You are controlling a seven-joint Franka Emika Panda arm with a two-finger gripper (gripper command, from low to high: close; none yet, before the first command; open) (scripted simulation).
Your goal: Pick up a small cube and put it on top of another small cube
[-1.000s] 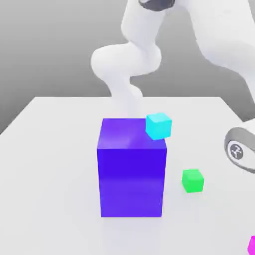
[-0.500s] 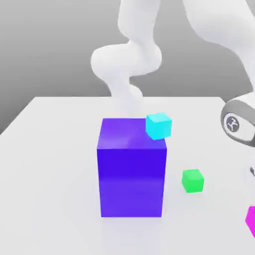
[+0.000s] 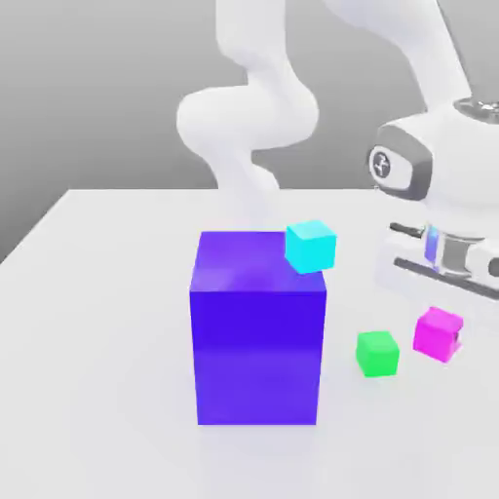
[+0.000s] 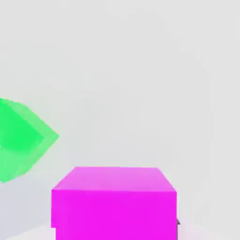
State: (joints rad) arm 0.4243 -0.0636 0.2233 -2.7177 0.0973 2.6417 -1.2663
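The small magenta cube (image 3: 437, 334) hangs just above the table at the exterior view's right, with my gripper (image 3: 450, 336) shut on it. Close up in the hand view, the magenta cube (image 4: 114, 203) sits between my fingers. The green cube (image 3: 377, 353) rests on the table a short way to the exterior view's left of the held cube, apart from it; the green cube (image 4: 21, 139) also appears in the hand view. My white hand (image 3: 443, 249) is directly above the magenta cube.
A tall blue block (image 3: 258, 326) stands mid-table, with a cyan cube (image 3: 311, 246) at its far upper corner. The white table (image 3: 97, 322) stretches away to the exterior view's left. The arm's base column (image 3: 249, 127) rises behind the blue block.
My gripper has shut on the magenta cube, lifted it and carried it from the frame's lower right corner up and toward the green cube. The hand has swung into view.
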